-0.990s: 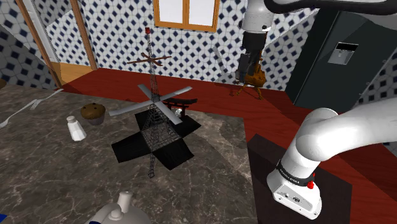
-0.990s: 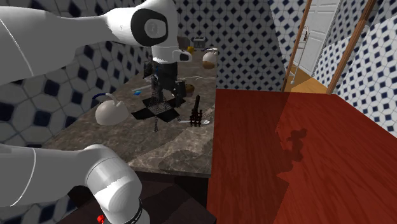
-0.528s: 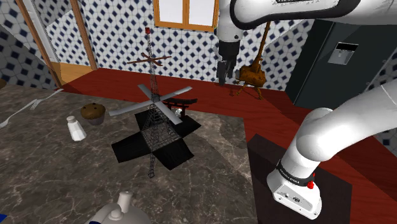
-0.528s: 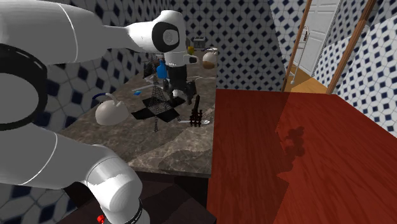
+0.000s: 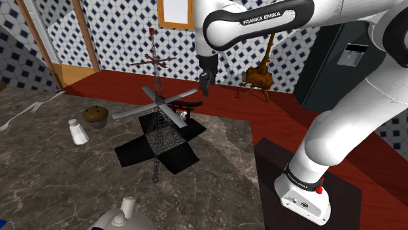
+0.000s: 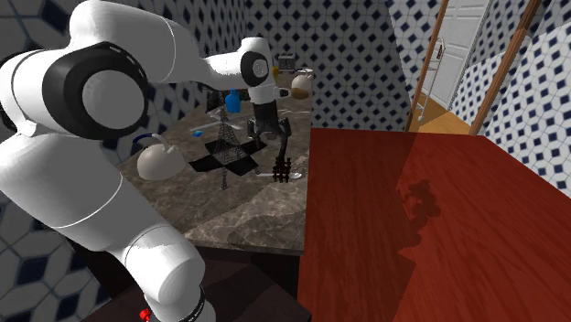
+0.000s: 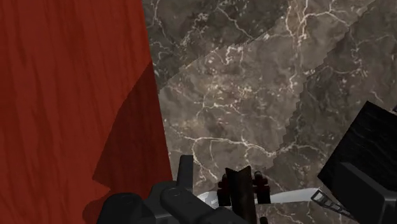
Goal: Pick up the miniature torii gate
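Checking the gripper (image 5: 204,85) first: you have it hanging above the torii gate (image 5: 186,108), not touching it. The wrist view gives you the fingers (image 7: 184,170) apart, with marble between them and the gate's dark red posts just past one tip. The second exterior view places the gate upright at the counter (image 6: 247,206) edge that meets the red floor (image 6: 412,229). The shoulder view adds a wire tower (image 5: 157,131) just beside the gate, with a muffin (image 5: 96,115) and a shaker (image 5: 78,132) well apart from it.
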Action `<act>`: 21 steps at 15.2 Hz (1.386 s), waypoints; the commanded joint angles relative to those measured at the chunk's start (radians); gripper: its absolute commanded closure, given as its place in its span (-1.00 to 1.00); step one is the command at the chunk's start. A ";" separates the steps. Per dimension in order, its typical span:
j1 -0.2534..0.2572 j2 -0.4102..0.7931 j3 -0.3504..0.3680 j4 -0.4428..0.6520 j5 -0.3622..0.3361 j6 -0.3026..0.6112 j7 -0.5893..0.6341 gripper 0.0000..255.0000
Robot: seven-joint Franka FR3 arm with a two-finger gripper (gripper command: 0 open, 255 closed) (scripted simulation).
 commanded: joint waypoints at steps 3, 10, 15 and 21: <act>0.006 0.158 0.033 0.089 -0.078 0.061 0.009 -1.00; 0.046 0.430 0.070 0.289 -0.238 0.100 0.037 -1.00; 0.051 0.463 0.068 0.270 -0.259 0.146 0.055 -1.00; 0.051 0.482 0.065 0.248 -0.271 0.184 0.071 1.00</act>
